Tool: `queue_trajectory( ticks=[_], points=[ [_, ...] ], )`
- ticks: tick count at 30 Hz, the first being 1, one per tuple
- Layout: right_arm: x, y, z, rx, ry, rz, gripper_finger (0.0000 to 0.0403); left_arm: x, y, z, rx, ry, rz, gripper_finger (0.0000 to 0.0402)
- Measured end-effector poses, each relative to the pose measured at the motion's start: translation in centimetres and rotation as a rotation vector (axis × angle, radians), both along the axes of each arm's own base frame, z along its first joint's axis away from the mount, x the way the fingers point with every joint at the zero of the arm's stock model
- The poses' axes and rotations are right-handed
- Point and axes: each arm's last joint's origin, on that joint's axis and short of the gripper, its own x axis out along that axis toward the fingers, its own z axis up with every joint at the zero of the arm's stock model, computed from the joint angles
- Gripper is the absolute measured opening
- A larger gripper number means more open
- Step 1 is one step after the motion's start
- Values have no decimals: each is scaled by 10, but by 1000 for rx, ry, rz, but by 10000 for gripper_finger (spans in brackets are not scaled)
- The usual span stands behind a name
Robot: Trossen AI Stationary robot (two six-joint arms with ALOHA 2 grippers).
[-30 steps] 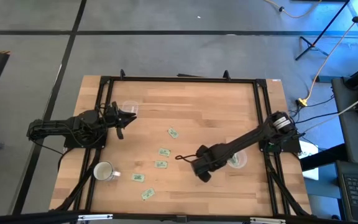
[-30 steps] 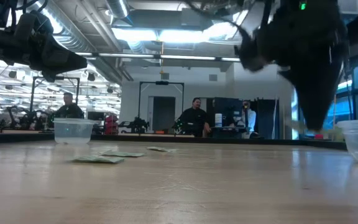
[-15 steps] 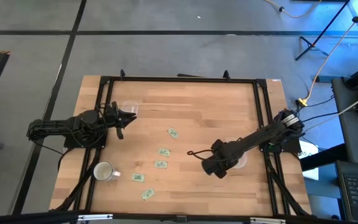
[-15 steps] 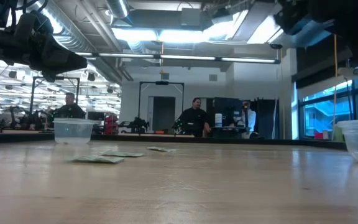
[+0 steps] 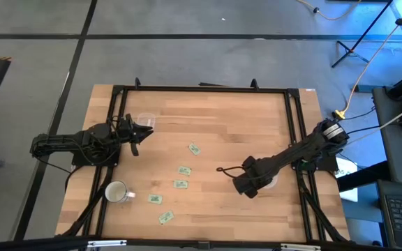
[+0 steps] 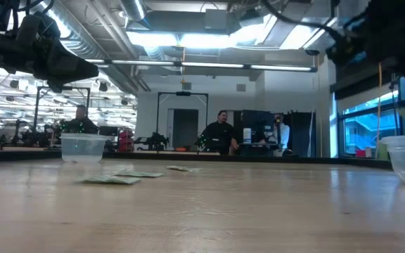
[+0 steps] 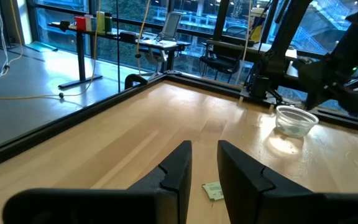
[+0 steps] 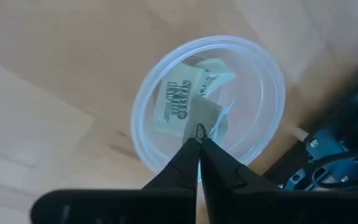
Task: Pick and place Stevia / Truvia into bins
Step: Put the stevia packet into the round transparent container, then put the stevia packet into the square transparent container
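Observation:
Several pale green and white Stevia sachets (image 5: 181,184) lie flat on the wooden table between the arms; one shows ahead of my left gripper (image 7: 212,190). My right gripper (image 5: 248,185) hangs over the right clear bin (image 5: 269,180), shut on a sachet (image 8: 209,119). Two more sachets (image 8: 179,102) lie inside that bin (image 8: 266,81). My left gripper (image 7: 204,168) waits open beside the left clear bin (image 5: 145,120), which stands on the table near the left edge. My right gripper pinches a sachet between its two fingertips, at the printed end (image 8: 199,130). The fingers (image 8: 188,155) come from above, pointing down into the bin's mouth. The sachet is lifted clear of the table, over the bin; how far it reaches between the fingers does not show.
A white mug (image 5: 116,192) stands near the table's near left corner. A black frame rail (image 5: 201,88) borders the table. A loose cable loop (image 5: 223,169) hangs from the right arm. People sit in the room beyond the far edge (image 6: 220,133).
My right gripper has travelled from beside the sachets toward the table's right edge and now hangs over the right bin. In the low view its fingers have left the picture toward the upper right. The left arm has kept still.

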Motion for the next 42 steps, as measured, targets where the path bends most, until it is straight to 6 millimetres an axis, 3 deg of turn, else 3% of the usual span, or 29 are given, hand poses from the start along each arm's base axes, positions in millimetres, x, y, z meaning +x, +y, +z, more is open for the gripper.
queue_trajectory(
  ticks=[8,20,30,34,38,42],
  points=[
    [-4,-2,-16,-14,-12,-1,14,0,0,0,-1,0,0,72],
    [-8,-3,-23,-41,-7,-37,16,0,0,0,-1,0,0,72],
    [-8,-3,-23,-25,3,-43,93,0,0,0,-1,0,0,72],
    [-4,-1,-12,-18,-7,-42,117,0,0,0,-1,0,0,72],
    [0,1,18,-38,26,-44,122,0,0,0,-1,-1,0,72],
    [11,11,45,-114,-148,-3,123,0,0,0,-1,0,0,72]
  ],
)
